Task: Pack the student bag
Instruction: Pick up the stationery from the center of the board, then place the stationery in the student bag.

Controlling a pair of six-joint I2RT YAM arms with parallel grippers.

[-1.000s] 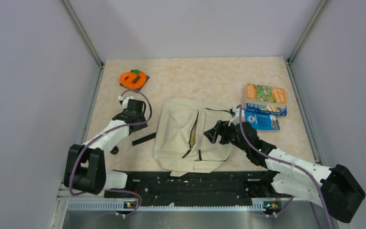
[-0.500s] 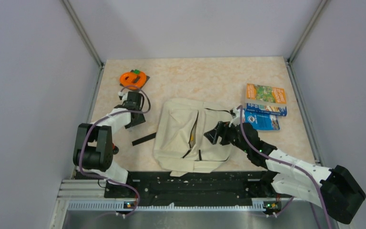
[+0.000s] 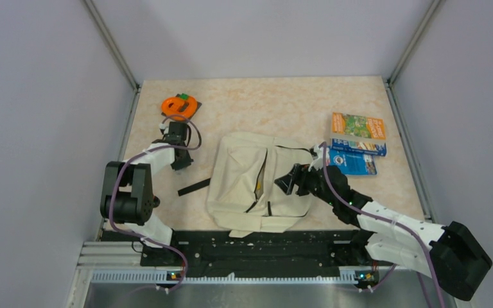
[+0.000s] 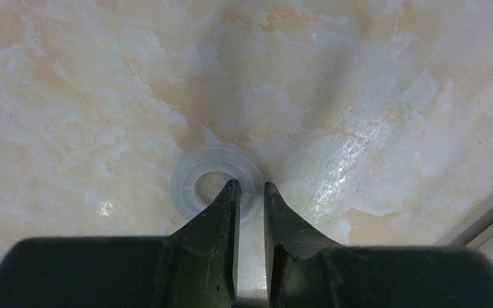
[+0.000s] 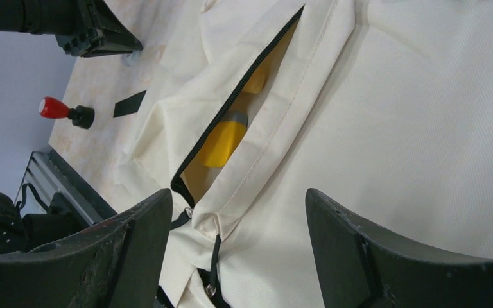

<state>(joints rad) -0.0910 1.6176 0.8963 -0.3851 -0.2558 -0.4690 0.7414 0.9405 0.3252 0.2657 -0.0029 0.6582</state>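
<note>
Clear ring [image 4: 183, 186], pinched at its rim by the near-shut left claw [image 4: 250, 186], might slip on lifting; right claw [image 5: 237, 200] hung wide, empty.

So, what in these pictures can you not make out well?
Yellow thing in the student bag, right wrist view: the fabric hides most of it, so it is unidentifiable.
Clear ring, left wrist view: the left gripper covers its near rim; gripped or not is unclear.
Orange object, top view: too small to identify.
Booklets, top view: print too small to read.
</note>
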